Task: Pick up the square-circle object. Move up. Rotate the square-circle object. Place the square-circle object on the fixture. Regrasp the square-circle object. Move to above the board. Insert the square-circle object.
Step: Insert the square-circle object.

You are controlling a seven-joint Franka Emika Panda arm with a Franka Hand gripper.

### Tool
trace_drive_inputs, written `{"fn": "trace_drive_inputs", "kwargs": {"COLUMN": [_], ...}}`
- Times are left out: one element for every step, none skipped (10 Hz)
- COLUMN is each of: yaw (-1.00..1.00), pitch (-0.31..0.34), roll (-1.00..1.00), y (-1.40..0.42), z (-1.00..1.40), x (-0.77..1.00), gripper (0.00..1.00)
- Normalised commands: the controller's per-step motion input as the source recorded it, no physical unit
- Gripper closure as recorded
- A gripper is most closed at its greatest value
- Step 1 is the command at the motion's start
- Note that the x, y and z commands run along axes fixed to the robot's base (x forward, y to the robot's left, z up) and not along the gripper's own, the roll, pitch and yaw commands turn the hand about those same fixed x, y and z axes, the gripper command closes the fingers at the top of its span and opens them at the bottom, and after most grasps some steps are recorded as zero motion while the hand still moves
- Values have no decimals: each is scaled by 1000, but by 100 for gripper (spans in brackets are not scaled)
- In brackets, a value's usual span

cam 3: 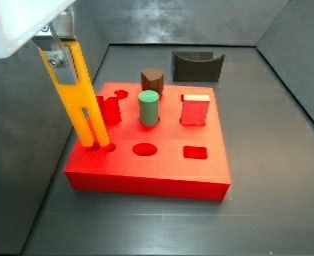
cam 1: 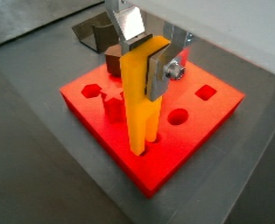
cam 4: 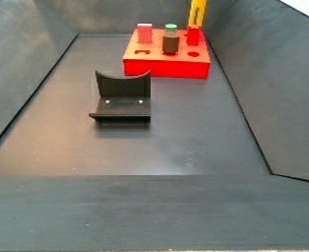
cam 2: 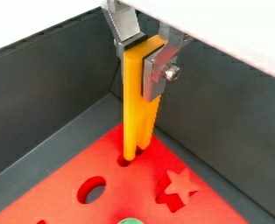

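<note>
My gripper (cam 1: 144, 54) is shut on the upper end of the square-circle object (cam 1: 137, 101), a slim yellow-orange peg held upright. The gripper also shows in a wrist view (cam 2: 144, 51) and in a side view (cam 3: 60, 62). The peg's (cam 2: 137, 105) lower end is just above the holes at a corner of the red board (cam 2: 140, 194). In a side view the peg (cam 3: 80, 100) stands at the edge of the board (cam 3: 146, 172) farthest from the fixture (cam 3: 196, 66). In a side view only the peg (cam 4: 197, 12) shows at the far edge of the board (cam 4: 170, 64).
On the board stand a brown peg (cam 3: 152, 82), a green cylinder (cam 3: 148, 108), a red block peg (cam 3: 195, 110) and a red star peg (cam 3: 110, 107). Open round and square holes lie near the board's front. Dark bin walls surround the floor. The fixture (cam 4: 120, 98) stands apart from the board.
</note>
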Motion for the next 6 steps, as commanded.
{"fn": "trace_drive_inputs", "kwargs": {"yaw": [37,63,34,26,0,-146], "pitch": [-76,-37,-3,0,49,153], "roll": [-133,-106,-43,0,37,137], "y": [0,0,0,0,0,9], "z": [-183,-143,-149,-194,-249,-366], "x": [191,189,63,0,17,0], "gripper": [100,100,100,100,100,100]}}
